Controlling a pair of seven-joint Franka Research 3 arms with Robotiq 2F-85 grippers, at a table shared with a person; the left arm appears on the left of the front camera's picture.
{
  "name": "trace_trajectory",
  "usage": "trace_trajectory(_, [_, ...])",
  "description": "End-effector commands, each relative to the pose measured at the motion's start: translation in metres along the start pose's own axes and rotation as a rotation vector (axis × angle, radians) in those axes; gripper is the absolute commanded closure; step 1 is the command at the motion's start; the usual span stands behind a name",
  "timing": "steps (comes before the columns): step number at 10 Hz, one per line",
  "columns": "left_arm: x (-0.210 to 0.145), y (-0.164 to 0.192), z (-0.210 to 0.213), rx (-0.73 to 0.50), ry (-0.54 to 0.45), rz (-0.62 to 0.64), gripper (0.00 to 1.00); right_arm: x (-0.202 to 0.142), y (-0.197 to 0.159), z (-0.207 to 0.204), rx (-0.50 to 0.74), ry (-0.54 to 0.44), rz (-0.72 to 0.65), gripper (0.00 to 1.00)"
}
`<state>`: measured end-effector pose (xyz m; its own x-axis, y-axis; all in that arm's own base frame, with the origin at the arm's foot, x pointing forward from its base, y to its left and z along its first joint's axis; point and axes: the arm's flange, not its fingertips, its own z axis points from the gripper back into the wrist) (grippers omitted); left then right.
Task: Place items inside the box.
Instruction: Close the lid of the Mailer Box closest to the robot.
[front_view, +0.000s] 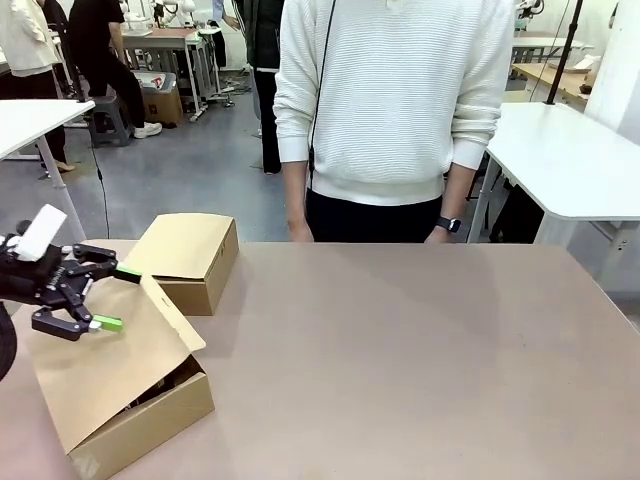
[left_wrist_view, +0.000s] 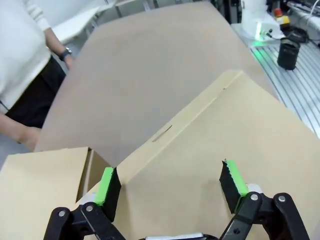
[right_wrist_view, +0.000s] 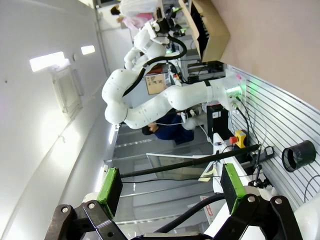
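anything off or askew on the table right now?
Nothing damaged or spilled. The near box sits skewed to the table edge, its big flap drooping over the opening, dark contents barely visible through the gap. The left gripper hovers open at that flap. A second box sits behind, closed.

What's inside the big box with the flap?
The flap covers most of the box. Through the gap there is only a dark shape, too hidden to name. The left pincer hovers open above.

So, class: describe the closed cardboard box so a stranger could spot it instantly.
Start at the tan table in the front view and go to its far left edge. Two cardboard boxes sit there; the closed box is the farther, smaller one, unlike the nearer open box under the left gripper.
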<state>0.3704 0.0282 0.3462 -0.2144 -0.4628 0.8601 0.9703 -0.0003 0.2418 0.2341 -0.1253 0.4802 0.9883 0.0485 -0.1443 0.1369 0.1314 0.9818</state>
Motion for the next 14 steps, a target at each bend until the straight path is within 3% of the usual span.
trace_trajectory(1, [0.0,-0.009,-0.016,-0.015,0.026,0.043,0.0,-0.003,0.0,0.003,0.001,0.009,0.018,0.0])
trace_trajectory(4, [-0.02,-0.007,-0.023,-0.045,0.114,0.118,0.0,-0.003,0.0,0.003,0.001,0.009,0.018,0.0])
trace_trajectory(7, [-0.019,-0.007,-0.02,-0.053,0.113,0.111,0.0,-0.003,0.0,0.003,0.001,0.009,0.018,0.0])
trace_trajectory(10, [0.017,-0.025,0.02,0.021,-0.101,0.013,0.0,-0.003,0.0,0.003,0.001,0.009,0.018,0.0])
trace_trajectory(13, [0.033,-0.074,0.067,-0.008,-0.134,0.04,0.0,-0.003,0.0,0.003,0.001,0.009,0.018,0.0])
trace_trajectory(14, [0.033,-0.08,0.085,0.138,-0.144,0.07,0.0,-0.003,0.0,0.003,0.001,0.009,0.018,0.0])
